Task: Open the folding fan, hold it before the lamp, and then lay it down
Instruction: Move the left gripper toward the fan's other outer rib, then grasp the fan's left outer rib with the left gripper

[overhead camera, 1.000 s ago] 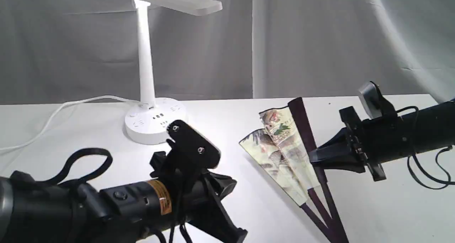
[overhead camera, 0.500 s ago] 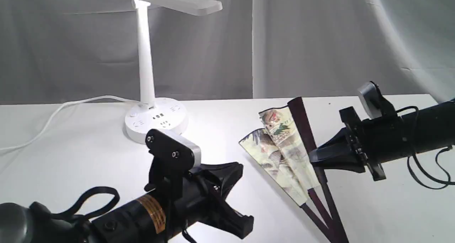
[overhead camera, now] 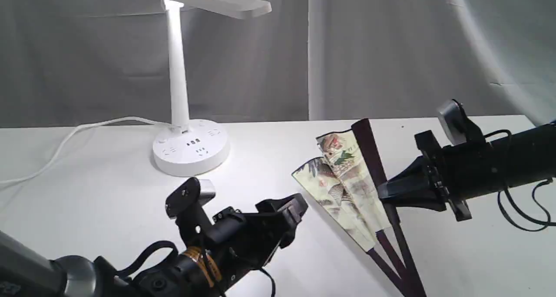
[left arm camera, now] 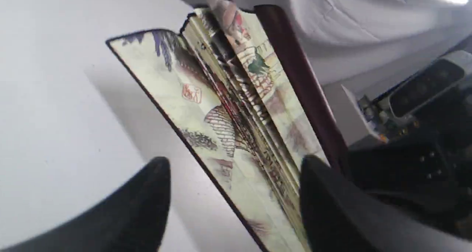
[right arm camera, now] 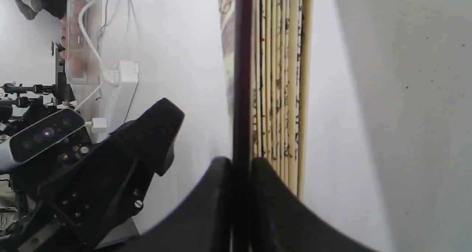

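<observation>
Right gripper (overhead camera: 384, 192) has the partly open cream pleated paper fan (overhead camera: 343, 179) pinched by its maroon guard (overhead camera: 369, 149). Left gripper (overhead camera: 295, 208) is about half open, holding nothing.

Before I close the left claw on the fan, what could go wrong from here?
1. The open left claw is still short of the folding fan's paper pleats; closing on them may crease or tear them.
2. The right claw pinches only the thin maroon guard; spreading could twist it or let it slip.
3. The lamp stands nearby; a lifted, opened fan might knock its stem.
</observation>
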`<state>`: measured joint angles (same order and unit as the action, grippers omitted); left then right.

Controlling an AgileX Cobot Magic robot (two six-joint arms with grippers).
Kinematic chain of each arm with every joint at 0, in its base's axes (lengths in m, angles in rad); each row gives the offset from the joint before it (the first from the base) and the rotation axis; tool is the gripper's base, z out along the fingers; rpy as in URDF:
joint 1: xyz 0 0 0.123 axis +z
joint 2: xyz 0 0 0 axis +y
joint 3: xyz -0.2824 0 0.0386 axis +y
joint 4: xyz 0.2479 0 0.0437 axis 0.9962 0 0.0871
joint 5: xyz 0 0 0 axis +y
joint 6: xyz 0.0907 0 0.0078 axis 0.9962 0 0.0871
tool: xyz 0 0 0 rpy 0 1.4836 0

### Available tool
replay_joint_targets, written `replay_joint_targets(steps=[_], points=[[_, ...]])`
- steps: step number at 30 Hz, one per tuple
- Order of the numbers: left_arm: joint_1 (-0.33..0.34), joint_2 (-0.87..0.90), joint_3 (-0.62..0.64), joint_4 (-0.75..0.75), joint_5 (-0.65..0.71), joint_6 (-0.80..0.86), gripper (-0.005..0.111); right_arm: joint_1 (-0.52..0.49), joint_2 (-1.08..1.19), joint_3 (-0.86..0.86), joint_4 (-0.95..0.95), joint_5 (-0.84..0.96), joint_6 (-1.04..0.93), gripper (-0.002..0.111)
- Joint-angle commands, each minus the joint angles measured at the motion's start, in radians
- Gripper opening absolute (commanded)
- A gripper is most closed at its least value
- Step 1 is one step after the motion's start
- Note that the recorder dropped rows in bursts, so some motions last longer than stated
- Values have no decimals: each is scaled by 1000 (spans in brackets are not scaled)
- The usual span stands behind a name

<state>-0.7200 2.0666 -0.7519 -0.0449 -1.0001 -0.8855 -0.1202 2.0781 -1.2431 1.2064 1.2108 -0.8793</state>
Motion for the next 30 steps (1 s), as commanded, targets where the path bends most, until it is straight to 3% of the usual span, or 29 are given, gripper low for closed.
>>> replay_joint_targets(steps=[1, 5, 13, 17, 20, 30], points=[[2, 26, -48, 24, 49, -189, 63, 4, -15, 3, 18, 10, -14, 0], [29, 65, -117, 145, 59, -365, 65, 4, -15, 3, 18, 10, -14, 0], [104, 158, -137, 157, 49, -667, 65, 4, -15, 3, 83, 10, -32, 0], [139, 226, -148, 160, -183, -726, 65, 4, -15, 3, 90, 10, -32, 0], [162, 275, -200, 214, -221, -828, 65, 4, -15, 3, 90, 10, -32, 0], [164, 323, -344, 301, -221, -838, 64, 42, -15, 3, 92, 10, -34, 0]])
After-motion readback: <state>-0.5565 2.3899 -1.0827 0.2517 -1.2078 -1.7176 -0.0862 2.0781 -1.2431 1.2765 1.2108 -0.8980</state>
